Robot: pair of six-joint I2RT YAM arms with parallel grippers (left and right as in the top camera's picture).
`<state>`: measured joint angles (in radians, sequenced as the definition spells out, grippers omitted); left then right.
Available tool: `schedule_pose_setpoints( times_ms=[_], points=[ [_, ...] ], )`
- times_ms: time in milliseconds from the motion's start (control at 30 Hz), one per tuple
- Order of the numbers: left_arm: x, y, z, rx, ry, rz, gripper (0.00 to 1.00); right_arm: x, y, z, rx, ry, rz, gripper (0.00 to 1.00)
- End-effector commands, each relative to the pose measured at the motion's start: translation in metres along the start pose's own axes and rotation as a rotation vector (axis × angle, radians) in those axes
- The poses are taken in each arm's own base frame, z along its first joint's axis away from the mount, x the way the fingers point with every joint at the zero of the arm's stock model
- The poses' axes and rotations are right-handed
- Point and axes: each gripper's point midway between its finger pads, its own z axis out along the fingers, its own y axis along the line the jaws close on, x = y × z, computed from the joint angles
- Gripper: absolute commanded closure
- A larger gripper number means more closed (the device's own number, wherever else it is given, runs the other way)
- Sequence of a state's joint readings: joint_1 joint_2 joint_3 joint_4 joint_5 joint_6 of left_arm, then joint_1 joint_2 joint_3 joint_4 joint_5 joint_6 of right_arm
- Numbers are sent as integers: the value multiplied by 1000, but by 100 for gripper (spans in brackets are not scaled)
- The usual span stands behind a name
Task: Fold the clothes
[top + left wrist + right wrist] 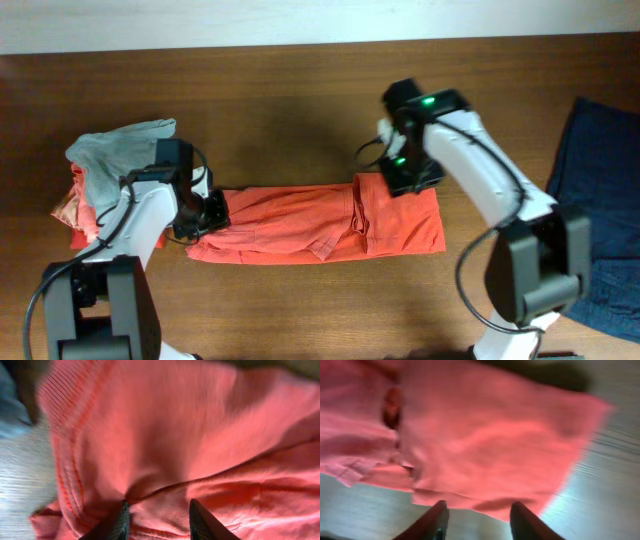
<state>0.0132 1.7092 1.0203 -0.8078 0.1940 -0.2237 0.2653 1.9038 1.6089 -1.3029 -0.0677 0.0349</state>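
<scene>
Coral-red T-shirt is lying as a long folded strip on the table. My left gripper and right gripper are hovering over it, jaws apart and empty. Next, probably, I am gripping one end to fold it across.

Overhead looks straight down on the tabletop. Both wrist views sit close over one coral-red T-shirt, at opposite ends.

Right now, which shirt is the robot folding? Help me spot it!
Look at the middle of the brown table. Between the left hand and right hand lies a red shirt. It alone is a long flat strip; the pile is bunched, the navy cloth dark.
</scene>
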Motion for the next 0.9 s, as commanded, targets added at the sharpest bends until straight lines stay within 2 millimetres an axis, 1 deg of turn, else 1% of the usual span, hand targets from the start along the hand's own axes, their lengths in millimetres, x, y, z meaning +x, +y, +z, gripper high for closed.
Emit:
schedule_pose_setpoints(
  times_ms=[0, 100, 167, 267, 333, 433, 600, 667, 767, 867],
  points=[
    [13, 1, 5, -18, 25, 27, 60, 1, -26, -10, 42, -12, 46, 50],
    [18, 4, 9, -24, 32, 27, 60, 3, -34, -9, 39, -6, 51, 50],
    [18, 4, 9, -23, 35, 26, 60, 3, -35, -8, 36, -5, 52, 47],
    [19, 2, 9, -15, 38, 26, 60, 3, -35, -1, 36, -9, 51, 47],
    [20, -2, 9, 11, 43, 26, 60, 3, -36, 9, 36, -10, 51, 47],
    [21, -10, 8, 57, 51, 25, 60, 6, -38, 32, 36, -4, 53, 47],
    [21, -15, 9, 67, 47, 39, 60, 16, -40, 68, 36, 28, 54, 47],
    [21, -26, 11, 71, 38, 78, 60, 22, -40, 83, 35, 43, 55, 47],
    [23, -40, 14, 76, 30, 133, 60, 26, -41, 93, 36, 40, 55, 46],
    [26, -51, 16, 80, 29, 167, 60, 31, -45, 101, 38, 47, 66, 46]
  ],
)
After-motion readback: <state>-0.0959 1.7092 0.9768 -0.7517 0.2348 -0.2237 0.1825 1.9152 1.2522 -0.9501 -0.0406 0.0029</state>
